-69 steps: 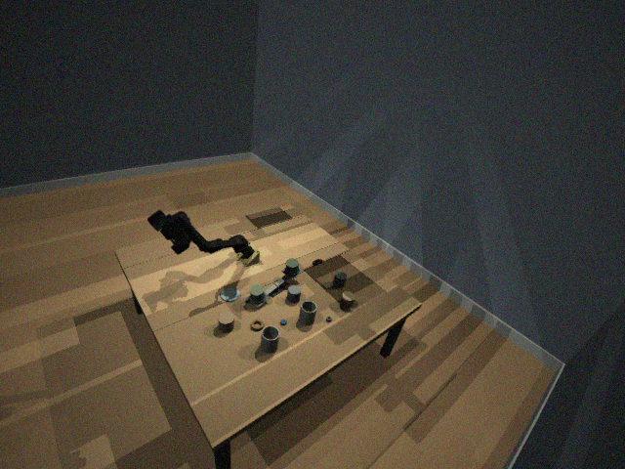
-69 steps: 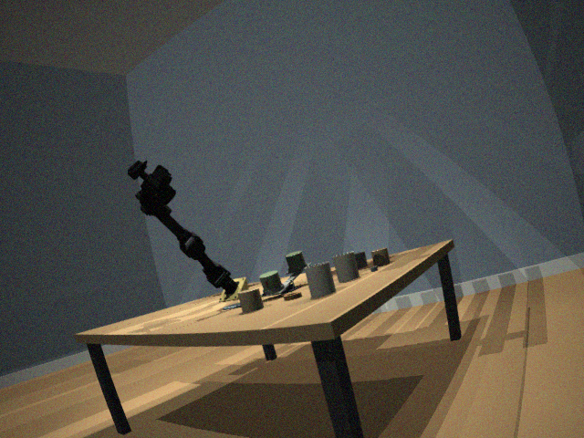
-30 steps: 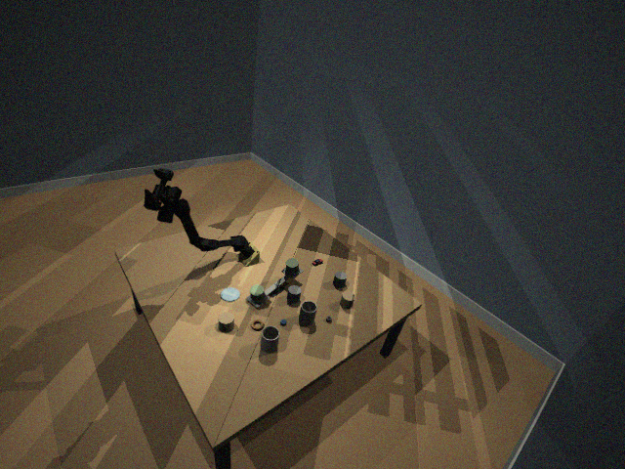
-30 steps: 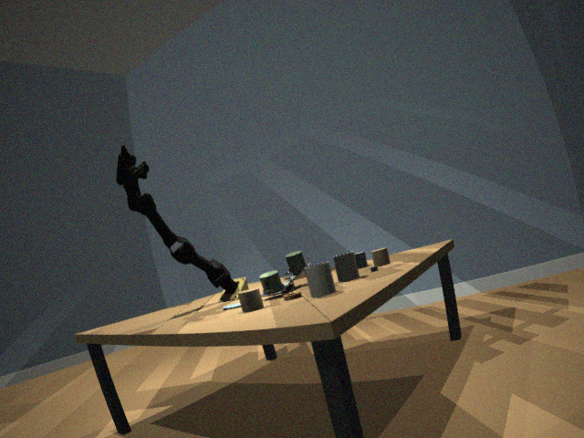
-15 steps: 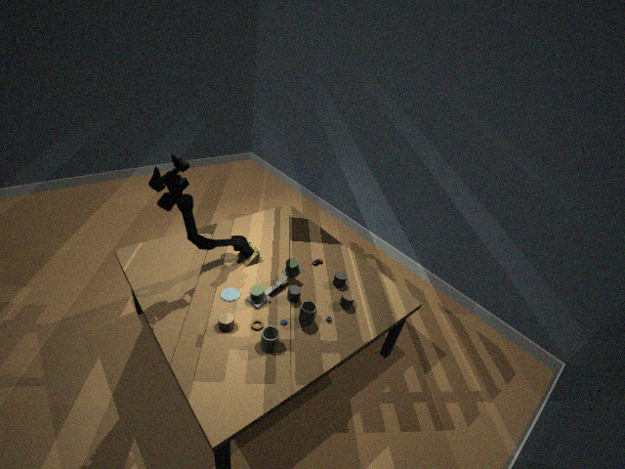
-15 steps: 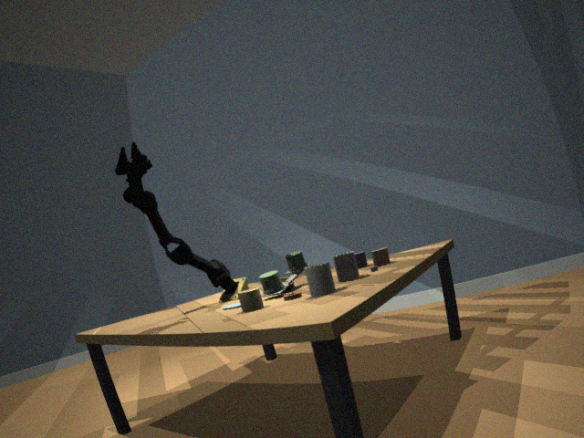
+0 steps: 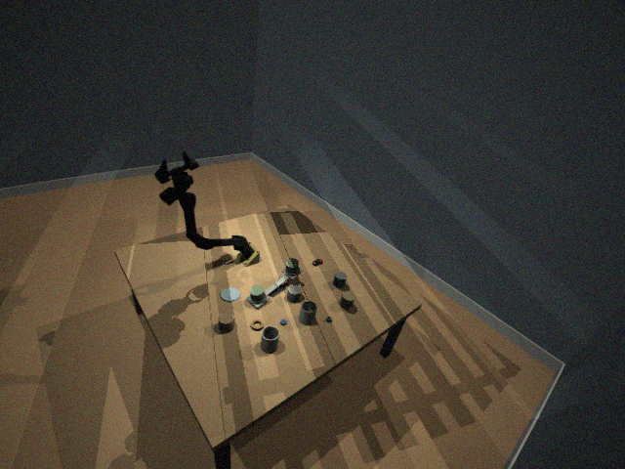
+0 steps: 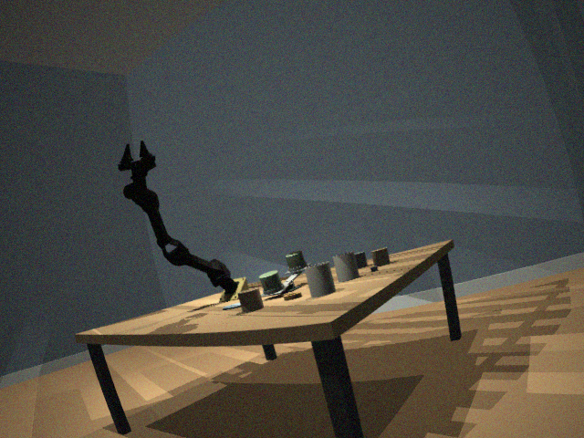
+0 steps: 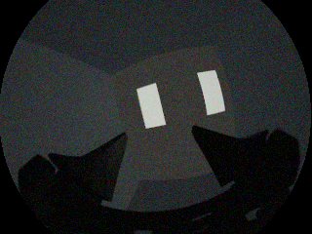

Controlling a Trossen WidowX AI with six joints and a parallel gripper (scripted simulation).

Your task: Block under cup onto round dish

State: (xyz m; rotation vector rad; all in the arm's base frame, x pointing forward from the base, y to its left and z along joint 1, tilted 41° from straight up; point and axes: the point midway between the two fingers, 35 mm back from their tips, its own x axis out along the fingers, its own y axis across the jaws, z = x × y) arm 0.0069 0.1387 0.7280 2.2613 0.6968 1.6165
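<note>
Two green cups stand on the balance [image 7: 275, 287] [image 8: 289, 283]. The near cup [image 7: 257, 292] [image 8: 270, 281] is on the lower end. The far cup [image 7: 292, 266] [image 8: 295, 260] is on the raised end, so the balance tilts down toward the near cup. No block shows in any view. The round pale blue dish [image 7: 229, 294] [image 8: 231, 307] lies on the table beside the near cup, with nothing on it. My gripper [image 7: 174, 157] [image 8: 134, 143] [image 9: 160, 133] is open and empty, high in the air, pointing up, away from the cups and dish.
Around the balance stand a tan cylinder [image 7: 226, 322] [image 8: 251, 300], two tall grey containers [image 7: 270, 339] [image 7: 308, 313] and several short cylinders. A tan ring [image 7: 257, 321] [image 8: 292, 296], a small blue thing [image 7: 283, 321] and a small red thing [image 7: 317, 262] lie on the table.
</note>
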